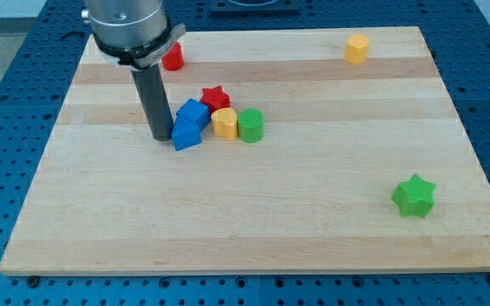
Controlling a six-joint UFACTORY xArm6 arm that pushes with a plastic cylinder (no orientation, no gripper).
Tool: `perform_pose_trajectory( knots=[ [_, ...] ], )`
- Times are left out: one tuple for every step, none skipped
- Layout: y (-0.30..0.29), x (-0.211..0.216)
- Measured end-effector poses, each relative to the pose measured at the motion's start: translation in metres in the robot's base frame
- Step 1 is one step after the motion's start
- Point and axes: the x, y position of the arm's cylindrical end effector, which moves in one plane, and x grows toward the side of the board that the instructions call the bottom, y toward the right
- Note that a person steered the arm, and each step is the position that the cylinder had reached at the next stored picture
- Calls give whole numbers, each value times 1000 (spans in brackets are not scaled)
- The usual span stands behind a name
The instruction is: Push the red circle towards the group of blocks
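The red circle (173, 57) sits near the board's top left, partly hidden behind the arm. The group lies below and right of it: a red star (215, 96), two blue blocks (193, 111) (186, 134), a yellow block (224, 122) and a green cylinder (251, 125), all close together. My tip (160, 136) rests on the board just left of the lower blue block, close to or touching it, and well below the red circle.
A yellow hexagon-like block (357, 48) sits near the top right. A green star (414, 195) lies at the lower right. The wooden board (253, 221) ends at a blue perforated table on all sides.
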Motion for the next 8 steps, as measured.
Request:
perform_pose_trajectory(
  knots=[
    [-16, 17],
    [-101, -87],
    [-166, -129],
    [-143, -217],
    [-159, -223],
    [-167, -222],
    [-167, -219],
    [-167, -218]
  ],
)
